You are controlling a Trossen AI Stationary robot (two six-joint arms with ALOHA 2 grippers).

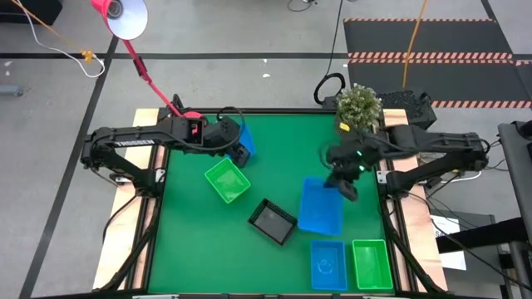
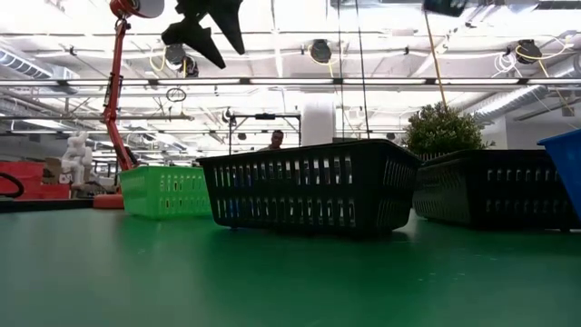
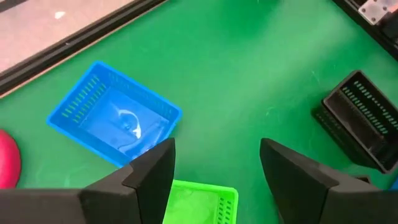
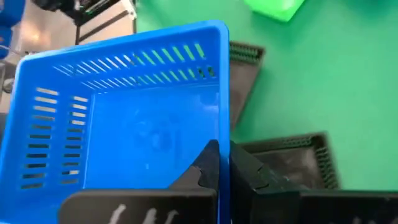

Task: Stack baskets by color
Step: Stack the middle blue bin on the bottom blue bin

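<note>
My right gripper (image 1: 345, 189) is shut on a blue basket (image 1: 320, 206) over the table's right half. Under it, the right wrist view shows two black baskets (image 4: 292, 158) (image 4: 245, 62). One black basket (image 1: 273, 221) rests on its bottom at mid-table, with a green basket (image 1: 227, 180) to its far left. My left gripper (image 1: 239, 154) hangs open above the table at the far left, nothing between its fingers. A second blue basket (image 3: 115, 118) rests on the table beyond it, and the green basket's edge (image 3: 199, 202) lies below it. My right gripper pinches one side wall of the blue basket (image 4: 224, 124), one finger inside (image 4: 208, 165) and the other outside. The fingers slant down from the table's right side. The basket juts out ahead of the fingers, tilted, open side up, over the black baskets.
Another blue basket (image 1: 327, 264) and a green one (image 1: 371, 264) sit side by side at the near right edge. A potted plant (image 1: 359, 104) stands at the far right corner. A pink lamp (image 1: 125, 17) rises from its base (image 1: 191, 116) at the far left.
</note>
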